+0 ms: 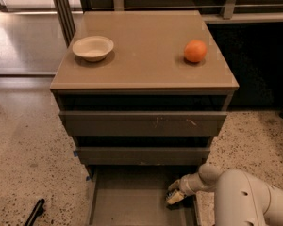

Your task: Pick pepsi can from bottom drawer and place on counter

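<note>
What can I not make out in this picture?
The can is only partly seen in the camera view; the gripper, at the drawer's right side, hides the rest.
The drawer front is cut off by the bottom edge.
The arm is cut off by the right and bottom edges.

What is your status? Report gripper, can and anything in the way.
Gripper down in open bottom drawer, right side. Can partly in sight. Counter holds bowl at left, orange at right.
</note>
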`<state>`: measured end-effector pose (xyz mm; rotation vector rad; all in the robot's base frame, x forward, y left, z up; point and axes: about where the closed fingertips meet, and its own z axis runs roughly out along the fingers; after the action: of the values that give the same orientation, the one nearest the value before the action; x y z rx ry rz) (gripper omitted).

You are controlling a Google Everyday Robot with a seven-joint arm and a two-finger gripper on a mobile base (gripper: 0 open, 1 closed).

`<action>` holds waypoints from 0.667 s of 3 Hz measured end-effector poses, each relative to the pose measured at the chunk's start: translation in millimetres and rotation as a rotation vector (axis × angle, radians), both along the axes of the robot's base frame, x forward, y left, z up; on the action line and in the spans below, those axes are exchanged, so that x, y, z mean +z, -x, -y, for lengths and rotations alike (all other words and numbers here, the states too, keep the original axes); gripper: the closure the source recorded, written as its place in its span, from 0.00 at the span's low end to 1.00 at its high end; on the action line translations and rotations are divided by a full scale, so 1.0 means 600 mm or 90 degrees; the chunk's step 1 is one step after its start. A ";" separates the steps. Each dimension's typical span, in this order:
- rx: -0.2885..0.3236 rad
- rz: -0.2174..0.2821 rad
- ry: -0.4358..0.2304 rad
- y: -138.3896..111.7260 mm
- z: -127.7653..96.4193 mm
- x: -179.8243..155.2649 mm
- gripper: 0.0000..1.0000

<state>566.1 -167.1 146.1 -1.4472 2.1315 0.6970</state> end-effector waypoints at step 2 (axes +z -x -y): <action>0.065 0.041 -0.148 0.012 -0.073 0.101 1.00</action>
<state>558.9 -123.4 206.9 -1.4376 1.8692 0.8912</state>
